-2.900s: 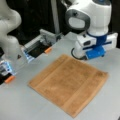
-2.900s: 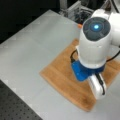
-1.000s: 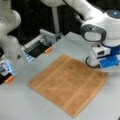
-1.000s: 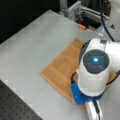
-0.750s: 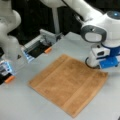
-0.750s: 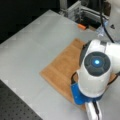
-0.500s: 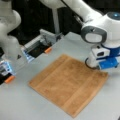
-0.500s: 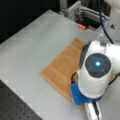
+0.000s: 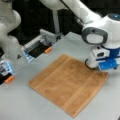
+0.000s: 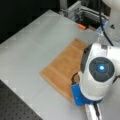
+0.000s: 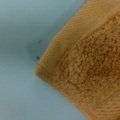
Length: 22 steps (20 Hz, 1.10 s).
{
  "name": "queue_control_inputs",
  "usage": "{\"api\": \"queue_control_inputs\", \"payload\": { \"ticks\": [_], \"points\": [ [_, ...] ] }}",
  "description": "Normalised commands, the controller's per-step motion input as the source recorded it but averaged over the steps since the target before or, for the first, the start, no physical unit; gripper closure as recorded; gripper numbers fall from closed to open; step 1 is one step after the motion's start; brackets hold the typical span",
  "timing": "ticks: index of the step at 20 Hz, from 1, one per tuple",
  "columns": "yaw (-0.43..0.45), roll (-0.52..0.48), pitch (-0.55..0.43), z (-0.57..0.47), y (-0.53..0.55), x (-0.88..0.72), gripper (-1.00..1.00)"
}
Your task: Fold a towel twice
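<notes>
Tan towel [image 9: 68, 83] flat, unfolded

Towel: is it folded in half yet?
No, in a front view the towel lies spread out flat in one layer on the table, with the gripper low at its far right corner.

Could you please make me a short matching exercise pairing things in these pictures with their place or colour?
Things:
1. towel
2. claw
3. table
4. small orange part

Descriptions:
A. pale grey, bare around the cloth
B. tan-orange, lying flat and unfolded
C. at the table's far edge, beside the metal fixture
D. low over the towel's corner at a front view's right

The wrist view shows that towel corner lying on the table.

Pairs: 1-B, 2-D, 3-A, 4-C
</notes>
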Motion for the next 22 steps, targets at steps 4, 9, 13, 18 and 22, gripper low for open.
{"api": "queue_control_inputs", "payload": {
  "ticks": [4,9,13,18,22],
  "points": [
    [-0.043,-0.303,-0.011,-0.08,0.14,0.23,-1.00],
    [-0.047,-0.261,-0.023,-0.11,0.10,0.17,-1.00],
    [-0.011,-0.257,-0.040,-0.11,0.06,0.12,-1.00],
    [-0.012,-0.233,-0.046,-0.09,0.09,0.09,-1.00],
    [-0.025,-0.196,-0.048,-0.07,0.11,0.06,-1.00]
  ]
}}
